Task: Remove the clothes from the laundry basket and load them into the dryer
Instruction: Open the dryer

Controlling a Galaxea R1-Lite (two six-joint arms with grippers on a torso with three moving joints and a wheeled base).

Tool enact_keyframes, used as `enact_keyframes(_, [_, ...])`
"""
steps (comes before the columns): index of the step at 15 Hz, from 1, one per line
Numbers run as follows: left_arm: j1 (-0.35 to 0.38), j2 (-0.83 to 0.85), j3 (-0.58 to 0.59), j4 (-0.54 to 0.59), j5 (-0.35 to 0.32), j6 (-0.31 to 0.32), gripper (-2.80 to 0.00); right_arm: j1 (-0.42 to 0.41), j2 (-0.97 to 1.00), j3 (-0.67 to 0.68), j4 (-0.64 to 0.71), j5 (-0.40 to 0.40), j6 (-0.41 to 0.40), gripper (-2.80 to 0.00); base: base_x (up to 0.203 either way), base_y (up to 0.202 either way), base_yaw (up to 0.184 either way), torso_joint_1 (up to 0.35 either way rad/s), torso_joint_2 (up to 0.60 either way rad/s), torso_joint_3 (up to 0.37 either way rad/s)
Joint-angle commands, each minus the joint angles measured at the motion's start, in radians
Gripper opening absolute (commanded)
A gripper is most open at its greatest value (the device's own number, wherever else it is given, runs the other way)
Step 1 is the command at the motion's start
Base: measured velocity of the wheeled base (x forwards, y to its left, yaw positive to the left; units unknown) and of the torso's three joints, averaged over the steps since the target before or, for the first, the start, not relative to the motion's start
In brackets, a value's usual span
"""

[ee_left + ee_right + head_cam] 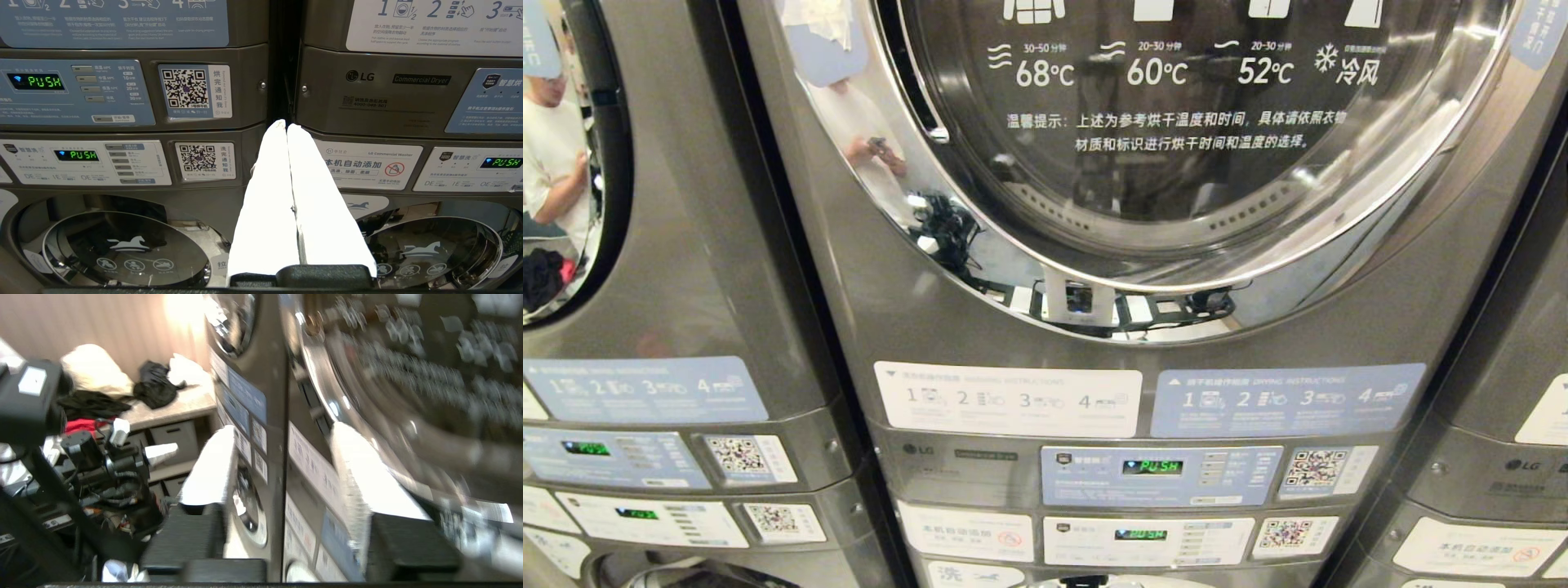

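Observation:
The grey LG dryer fills the head view, its round glass door (pixel 1176 147) closed and printed with temperature labels. Neither arm shows in the head view. My right gripper (pixel 284 430) is open in front of the stacked machines, its white fingers wide apart with nothing between them. The dryer door's chrome ring (pixel 351 396) is just beyond it. My left gripper (pixel 286 124) is shut and empty. It points at the dark gap between two machines, level with their control panels. The laundry basket is out of view. Dark, white and red clothes (pixel 155 384) lie on a counter off to the side.
Control panels with green PUSH displays (pixel 1152 466) and QR stickers sit below the dryer door. Washer doors (pixel 122 245) lie lower down. A neighbouring machine (pixel 645 245) stands to the left, with a person reflected in its door. The counter (pixel 184 404) has drawers under it.

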Motion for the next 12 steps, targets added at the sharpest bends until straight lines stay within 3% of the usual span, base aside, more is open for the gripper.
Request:
enact_keyframes(1, [0.000, -0.002, 0.000, 0.000, 0.000, 0.000, -2.80, 0.064, 0.123, -0.018, -0.158, 0.003, 0.001, 0.00, 0.000, 0.000, 0.000, 0.000, 0.00, 0.000])
enact_keyframes(3, [0.000, -0.002, 0.000, 0.000, 0.000, 0.000, -2.80, 0.160, 0.243, -0.028, -0.370, -0.021, -0.001, 0.00, 0.000, 0.000, 0.000, 0.000, 0.00, 0.000])
enact_keyframes(5, [0.000, -0.002, 0.000, 0.000, 0.000, 0.000, -2.80, 0.241, 0.359, -0.069, -0.471, -0.066, -0.007, 0.00, 0.000, 0.000, 0.000, 0.000, 0.00, 0.000])
enact_keyframes(12, [0.000, -0.002, 0.000, 0.000, 0.000, 0.000, -2.80, 0.383, 0.654, -0.363, -0.481, -0.277, -0.094, 0.00, 0.000, 0.000, 0.000, 0.000, 0.00, 0.000])
